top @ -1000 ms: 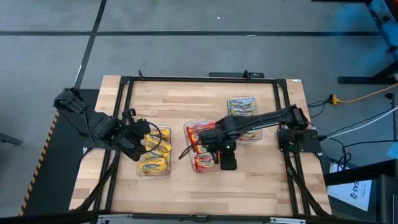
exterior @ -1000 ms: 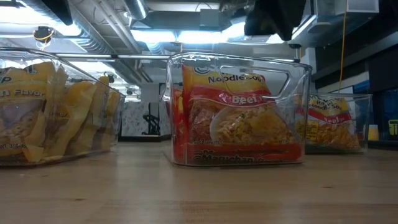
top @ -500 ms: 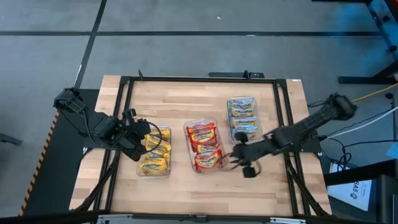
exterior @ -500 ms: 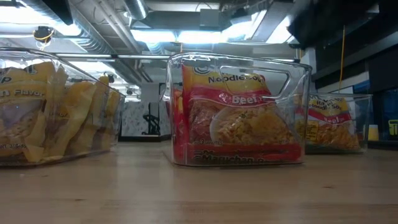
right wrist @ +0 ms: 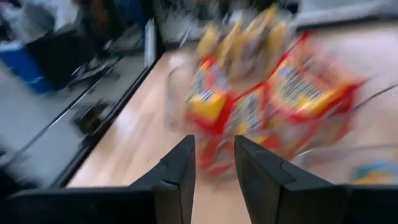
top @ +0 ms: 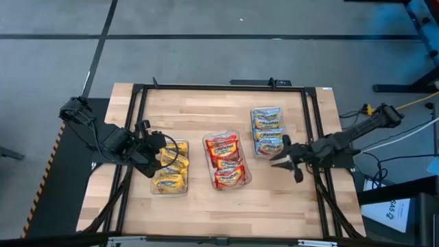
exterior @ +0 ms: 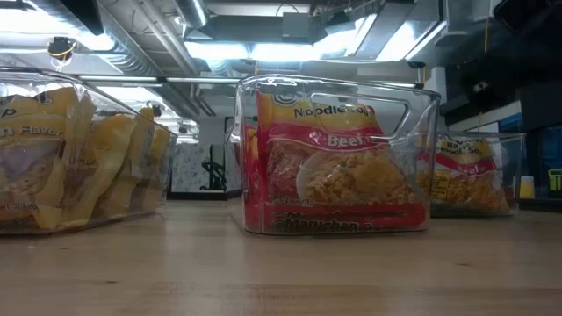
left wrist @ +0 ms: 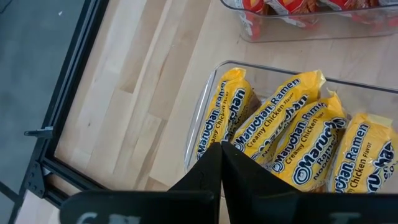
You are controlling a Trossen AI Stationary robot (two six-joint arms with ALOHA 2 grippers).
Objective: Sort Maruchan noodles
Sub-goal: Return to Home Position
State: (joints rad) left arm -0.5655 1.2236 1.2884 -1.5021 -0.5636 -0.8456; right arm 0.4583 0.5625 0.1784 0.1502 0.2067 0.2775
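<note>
From above, the noodles are lying sorted by colour in three clear bins on the desk (top: pixel 206 110): yellow packets (top: pixel 170 168) on the left, red packets (top: pixel 225 159) in the middle, and blue-edged packets (top: pixel 266 130) on the right, a little farther back. No loose packet is showing on the wood, so the sorting is probably finished. The left hand (top: pixel 149 161) is waiting at the outer edge of the yellow bin. The right hand (top: pixel 282 158) is hanging just beside the blue-edged bin, fingers spread and carrying nothing, which suits an arm heading for its rest pose.

From desk height, the middle bin (exterior: pixel 334 81) is holding a red packet upright against its front wall. The yellow and blue-edged lots are standing in their bins on either side.

From the left wrist, that hand's fingers (left wrist: pixel 211 177) are pressing together on nothing, above yellow packets packed side by side on edge.

From the right wrist, the fingers (right wrist: pixel 177 180) are standing apart with an empty gap. The blurred red and yellow shapes beyond are likely the middle bin's packets.
</note>
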